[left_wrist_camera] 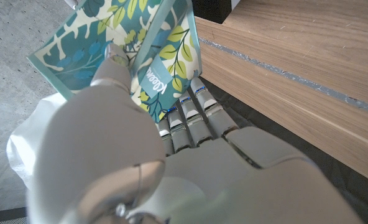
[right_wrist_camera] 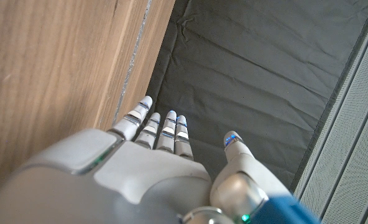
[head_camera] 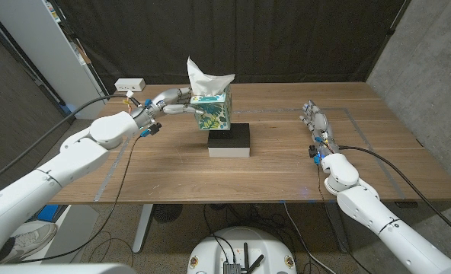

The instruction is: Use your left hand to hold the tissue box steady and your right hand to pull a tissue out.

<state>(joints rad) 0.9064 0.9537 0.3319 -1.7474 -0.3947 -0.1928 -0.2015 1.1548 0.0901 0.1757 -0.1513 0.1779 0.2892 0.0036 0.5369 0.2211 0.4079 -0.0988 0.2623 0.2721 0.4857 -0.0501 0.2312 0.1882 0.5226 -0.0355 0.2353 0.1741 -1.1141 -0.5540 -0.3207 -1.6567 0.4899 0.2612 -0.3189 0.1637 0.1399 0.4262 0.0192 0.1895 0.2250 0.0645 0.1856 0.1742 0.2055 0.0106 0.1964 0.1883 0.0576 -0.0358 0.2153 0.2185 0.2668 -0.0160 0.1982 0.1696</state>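
Note:
A teal leaf-patterned tissue box (head_camera: 212,113) is held in the air above a black-and-white block (head_camera: 229,140) at the table's middle, with a white tissue (head_camera: 205,79) sticking up from its top. My left hand (head_camera: 170,101) grips the box from its left side; in the left wrist view the fingers (left_wrist_camera: 193,115) and thumb wrap around the box (left_wrist_camera: 153,56). My right hand (head_camera: 315,119) is far to the right of the box, low over the table with fingers straight and apart, holding nothing. In the right wrist view the right hand (right_wrist_camera: 159,162) reaches along the table's edge.
A white power strip (head_camera: 130,84) lies at the table's back left corner. Grey tape lines (head_camera: 347,114) mark the wooden tabletop. A dark curtain hangs behind the table, and a concrete wall stands at the right.

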